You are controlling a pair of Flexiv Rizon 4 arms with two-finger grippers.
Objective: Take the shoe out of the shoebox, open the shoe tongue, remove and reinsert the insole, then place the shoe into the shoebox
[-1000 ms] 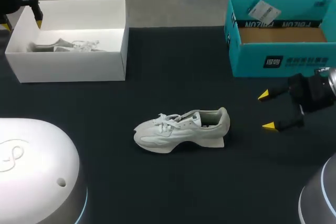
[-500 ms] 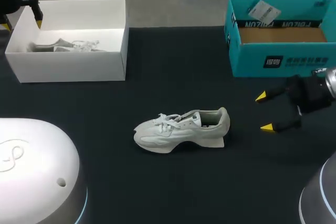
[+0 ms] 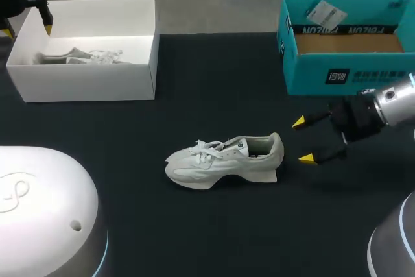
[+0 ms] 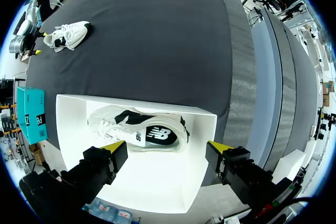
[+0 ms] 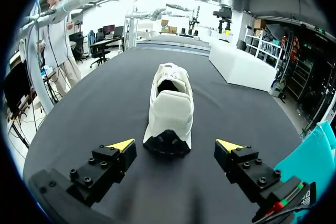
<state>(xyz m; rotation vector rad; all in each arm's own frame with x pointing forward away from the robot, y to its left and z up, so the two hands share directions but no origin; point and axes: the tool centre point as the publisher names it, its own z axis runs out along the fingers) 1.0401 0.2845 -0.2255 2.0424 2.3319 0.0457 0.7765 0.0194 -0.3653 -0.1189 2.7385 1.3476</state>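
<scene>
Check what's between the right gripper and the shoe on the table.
Nothing: only bare black table separates right gripper from shoe, per head and right wrist views.

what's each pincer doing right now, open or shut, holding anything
left pincer: open, empty, over the white shoebox.
right pincer: open, empty, heel of the shoe just ahead, not touched.

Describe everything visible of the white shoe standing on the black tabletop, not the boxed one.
The shoe is an off-white sneaker with white laces, a thick sculpted sole and a dark patch under the heel; the upper looks like soft fabric. It stands upright on its sole on the black tabletop, toe toward my left, heel facing the right gripper, whose open fingers sit just behind it, apart from it. Only the tabletop touches it.
</scene>
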